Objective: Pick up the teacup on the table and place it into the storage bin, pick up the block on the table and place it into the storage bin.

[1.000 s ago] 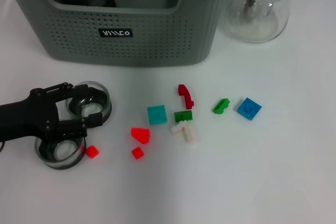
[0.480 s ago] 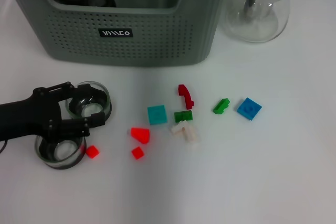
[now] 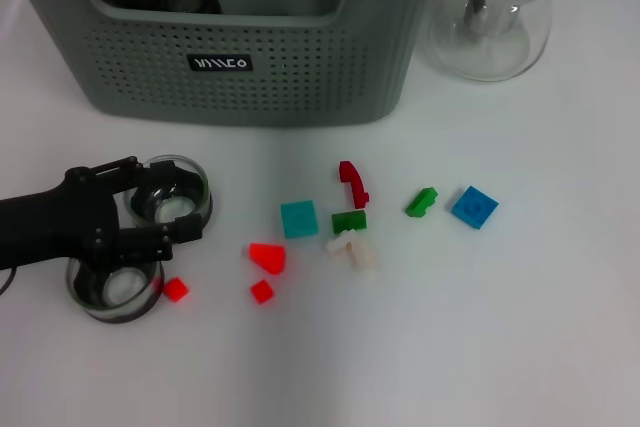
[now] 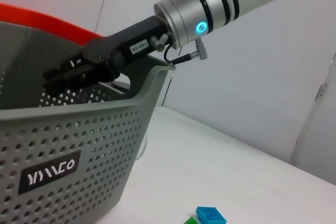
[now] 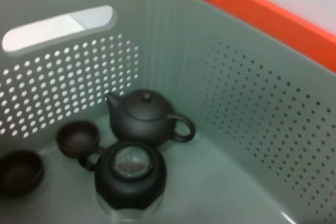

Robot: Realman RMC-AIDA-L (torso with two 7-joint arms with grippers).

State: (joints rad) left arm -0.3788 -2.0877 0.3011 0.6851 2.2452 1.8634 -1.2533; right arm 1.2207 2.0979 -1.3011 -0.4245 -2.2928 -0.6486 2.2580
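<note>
Glass carafe [image 3: 493, 19] stands upright; dark teapot [image 5: 145, 117] beside small cups [image 5: 77, 139].

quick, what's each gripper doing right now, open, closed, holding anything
Left gripper: open, hovering above a clear glass teacup.
Right gripper: over the grey-green perforated storage bin.

storage bin [image 3: 270, 57] behind blocks [image 3: 299, 218], carafe [image 3: 495, 12] right of bin

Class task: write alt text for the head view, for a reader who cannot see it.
The left pincer hovers above a glass teacup on a white table, a second glass cup beside it. Small coloured blocks, including a teal block, lie before the grey-green storage bin.
</note>
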